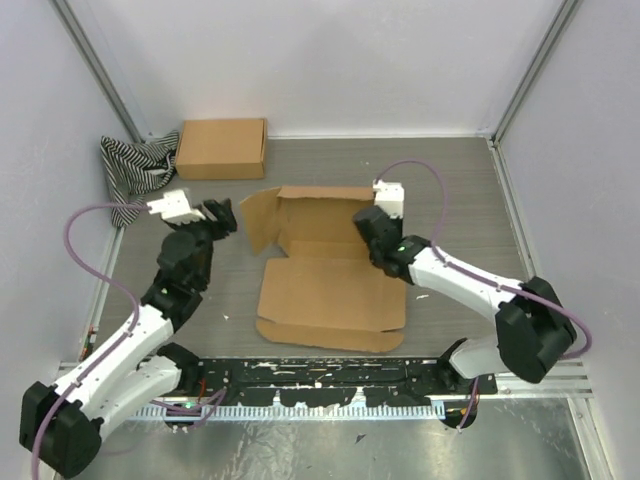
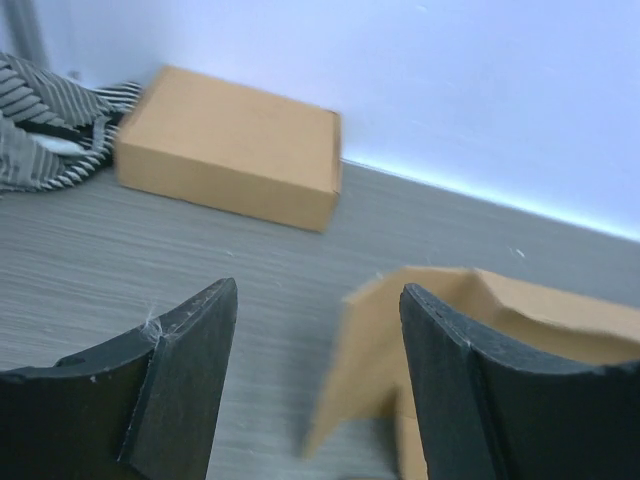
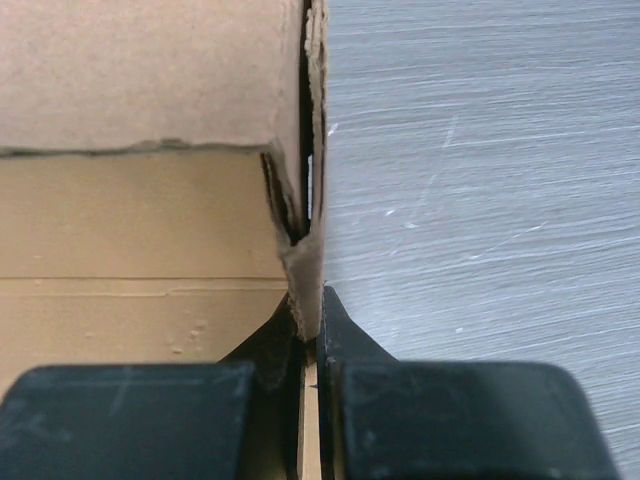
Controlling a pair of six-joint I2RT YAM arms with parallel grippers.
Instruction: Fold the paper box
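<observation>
The paper box (image 1: 330, 280) is a brown cardboard sheet lying mid-table, its far walls partly raised and its lid flat toward the near edge. My right gripper (image 1: 368, 228) is shut on the box's upright right side wall (image 3: 308, 290), pinching the wall's edge between both fingers. My left gripper (image 1: 222, 215) is open and empty, just left of the box's raised left flap (image 2: 400, 370), which stands in front of the right finger (image 2: 455, 390).
A fully formed brown cardboard box (image 1: 222, 148) sits at the back left, also in the left wrist view (image 2: 235, 148). A black-and-white striped cloth (image 1: 135, 170) lies beside it against the left wall. White walls enclose the table.
</observation>
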